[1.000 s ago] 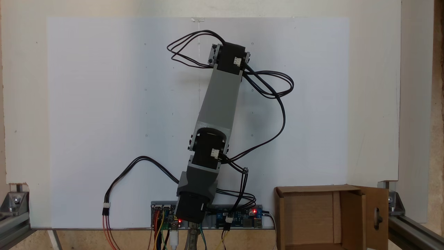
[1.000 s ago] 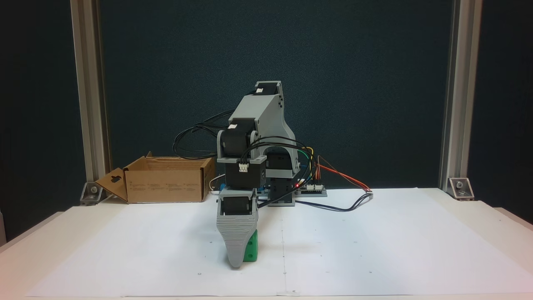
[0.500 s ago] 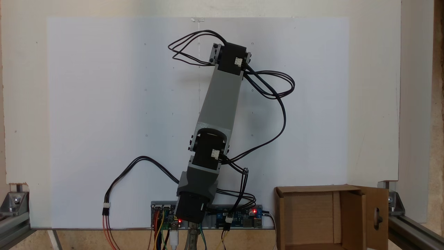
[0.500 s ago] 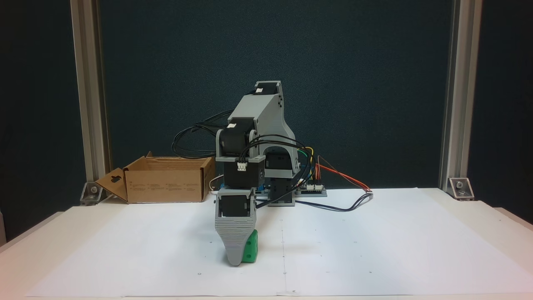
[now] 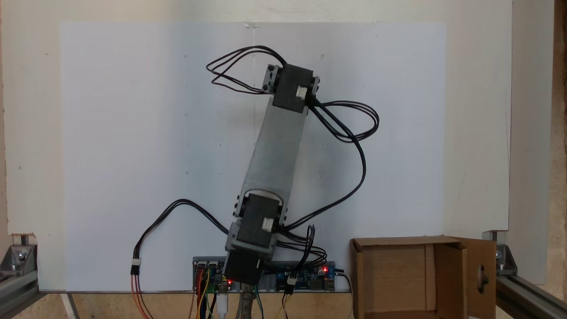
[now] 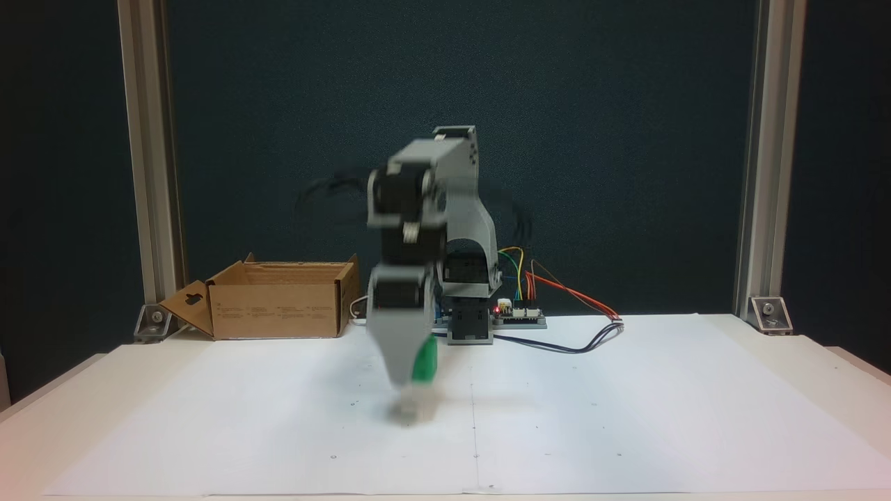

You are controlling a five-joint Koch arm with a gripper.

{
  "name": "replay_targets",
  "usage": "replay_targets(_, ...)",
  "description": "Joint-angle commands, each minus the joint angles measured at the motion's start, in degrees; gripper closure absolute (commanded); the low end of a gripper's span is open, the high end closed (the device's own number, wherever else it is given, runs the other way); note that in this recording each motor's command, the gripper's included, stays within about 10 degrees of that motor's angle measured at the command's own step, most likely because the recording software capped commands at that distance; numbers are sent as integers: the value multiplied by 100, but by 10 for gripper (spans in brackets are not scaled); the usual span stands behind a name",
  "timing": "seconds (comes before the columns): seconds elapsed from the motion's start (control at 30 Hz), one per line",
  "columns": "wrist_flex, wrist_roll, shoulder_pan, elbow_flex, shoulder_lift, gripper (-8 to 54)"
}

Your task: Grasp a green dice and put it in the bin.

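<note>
- In the side-on fixed view your claw (image 6: pixel 407 372) hangs clear of the white paper (image 6: pixel 626 410), tips pointing down, badly blurred.
- The green dice (image 6: pixel 423 362) sits against the claw on the view's right, off the paper with a soft shadow below it, so your claw is clamped on the dice; you see one grey finger (image 6: pixel 398 348) in front, the other is hidden.
- Above the claw, the arm (image 6: pixel 424 209) stacks up at 12 o'clock, its black motors smeared by the blur.
- In the top-down fixed view the arm (image 5: pixel 274 150) runs from its base at the bottom edge up toward 12 o'clock, leaning slightly to 1 o'clock; you cannot make out claw or dice beneath it.
- The bin (image 6: pixel 275 299) stands at about 10 o'clock from the claw, well apart, at the table's far left edge, open on top, its handle-hole flap (image 6: pixel 186 306) folded outward to the left.
- From above, the bin (image 5: pixel 359 279) lies at 3 o'clock from the arm's base, in the lower right corner.
- Black cables (image 5: pixel 354 119) loop off the arm's right side.
</note>
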Motion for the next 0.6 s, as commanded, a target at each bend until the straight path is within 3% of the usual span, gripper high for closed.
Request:
replay_targets(0.0,527,352,-70,-158,668,336)
replay_targets(0.37,2039,422,-62,-1696,1696,336)
replay_targets(0.57,2030,185,650,-1828,1793,336)
